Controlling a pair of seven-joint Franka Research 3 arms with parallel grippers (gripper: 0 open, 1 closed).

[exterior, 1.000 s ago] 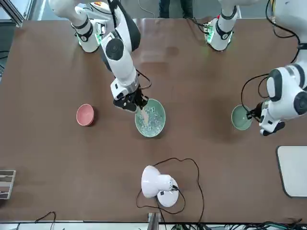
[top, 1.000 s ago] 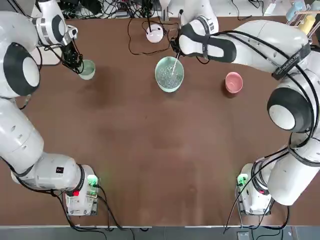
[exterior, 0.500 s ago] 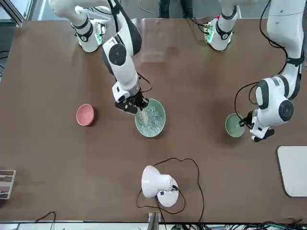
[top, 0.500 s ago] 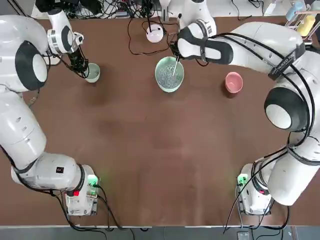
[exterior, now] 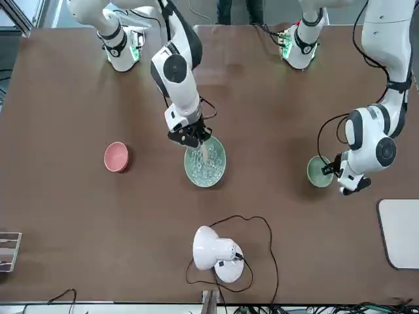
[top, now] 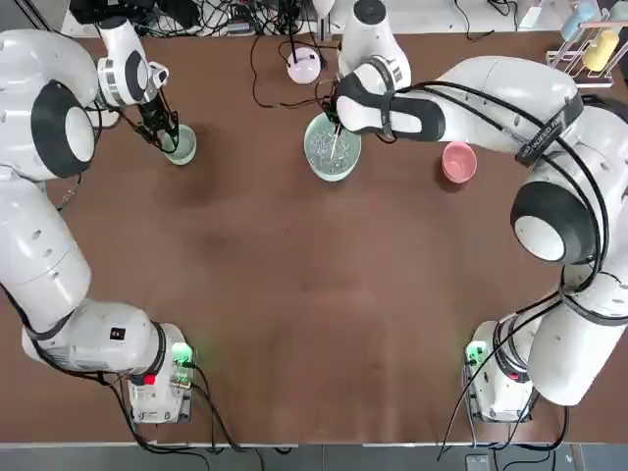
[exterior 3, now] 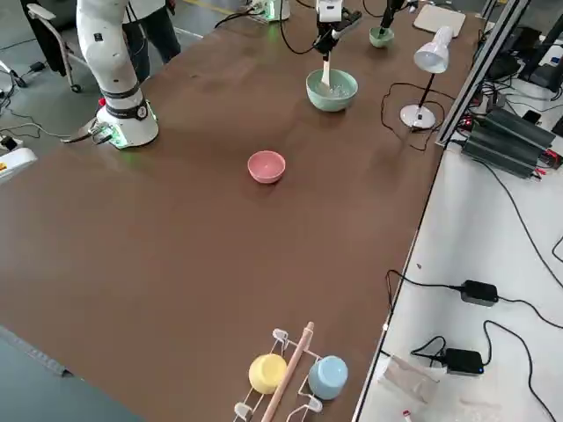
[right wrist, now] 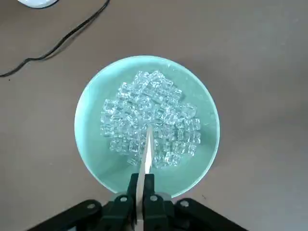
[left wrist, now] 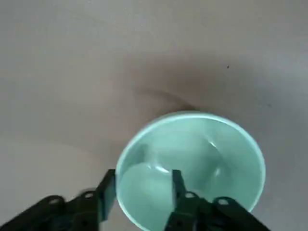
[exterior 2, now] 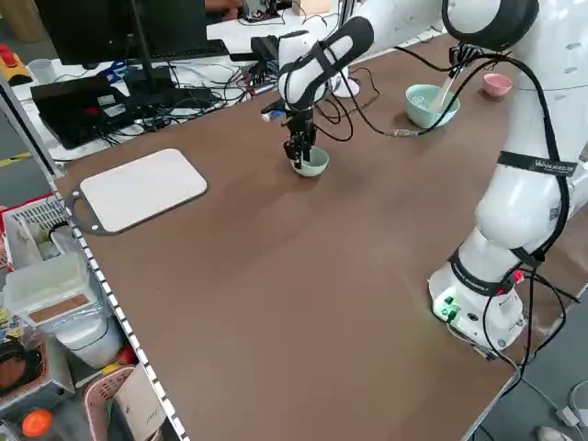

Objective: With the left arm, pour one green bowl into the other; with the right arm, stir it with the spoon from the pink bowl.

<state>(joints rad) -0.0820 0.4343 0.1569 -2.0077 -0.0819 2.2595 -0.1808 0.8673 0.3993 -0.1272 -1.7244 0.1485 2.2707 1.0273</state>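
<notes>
The small green bowl (top: 182,146) (exterior: 319,172) (left wrist: 202,154) sits upright and empty on the table at the far left. My left gripper (top: 168,138) (left wrist: 142,182) is open, one finger inside the bowl's rim and one outside. The big mint-green bowl (top: 314,162) (exterior: 221,167) (right wrist: 96,159) stands at the far middle, filled with clear bits. Over it, my right gripper (top: 339,118) (right wrist: 143,184) is shut on the spoon (right wrist: 147,151) (exterior: 203,152), whose blade stands upright among the bits. The pink bowl (top: 458,162) (exterior: 116,157) is empty, farther right.
A white desk lamp (top: 304,67) (exterior: 216,252) with a trailing black cable stands just beyond the big bowl. A white board (exterior: 399,232) (exterior 2: 138,188) lies at the far left edge. A rack with a yellow and a blue cup (exterior 3: 295,374) sits at the right corner.
My left gripper brought the small green bowl a little toward the middle, then opened on its rim. The right gripper shifted the spoon slightly leftward inside the big bowl.
</notes>
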